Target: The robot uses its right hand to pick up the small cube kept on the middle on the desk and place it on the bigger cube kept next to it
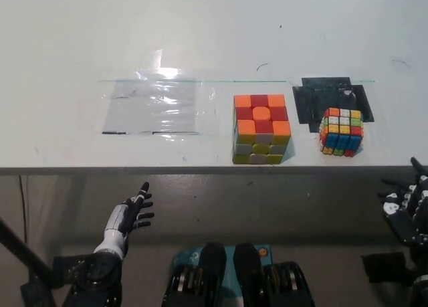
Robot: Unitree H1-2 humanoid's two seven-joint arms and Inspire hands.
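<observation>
Head view is showing you the small cube [342,132], multicoloured, sitting tilted right of the bigger cube [261,129]. Your right hand [409,210] is hanging below the desk [200,33] edge, fingers spread; the left hand [130,217] is resting low, also spread.

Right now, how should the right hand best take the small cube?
Probably from above, fingers on two opposite side faces of the small cube. It sits free at the front edge of the black patch, apart from the bigger cube, slightly turned. The right hand waits below the desk edge.
</observation>
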